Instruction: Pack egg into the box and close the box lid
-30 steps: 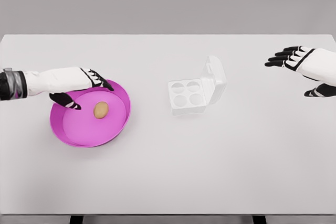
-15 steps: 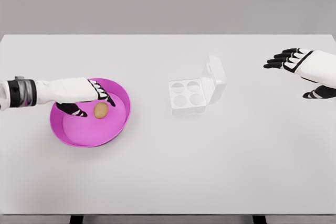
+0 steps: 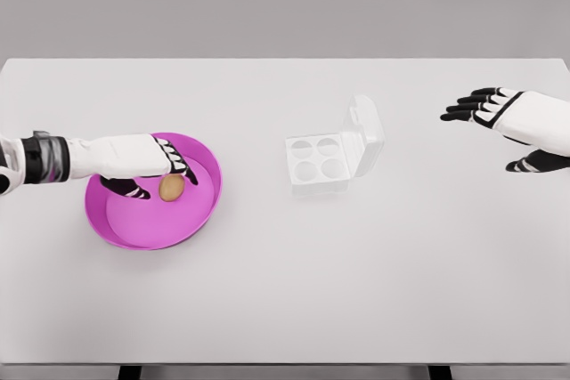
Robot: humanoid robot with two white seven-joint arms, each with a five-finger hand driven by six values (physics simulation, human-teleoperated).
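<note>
A brown egg (image 3: 172,188) lies in a shallow pink bowl (image 3: 151,224) at the table's left. My left hand (image 3: 164,181) reaches into the bowl from the left. Its black fingers arch over the egg's top and its thumb sits just left of the egg; the grip has not closed and the egg still rests on the bowl's floor. A white egg box (image 3: 325,159) stands at mid-table, with four empty round cups and its lid (image 3: 367,133) raised on the right side. My right hand (image 3: 485,131) hovers open at the far right, fingers spread and pointing left.
The white table (image 3: 285,291) runs across the whole view, its front edge near the bottom of the picture. A plain grey wall stands behind it. Only the bowl and the box stand on the table.
My left hand dropped into the bowl and its fingers moved from the rim down over the egg. The right hand drifted slightly left and down. The egg and the box stayed put.
</note>
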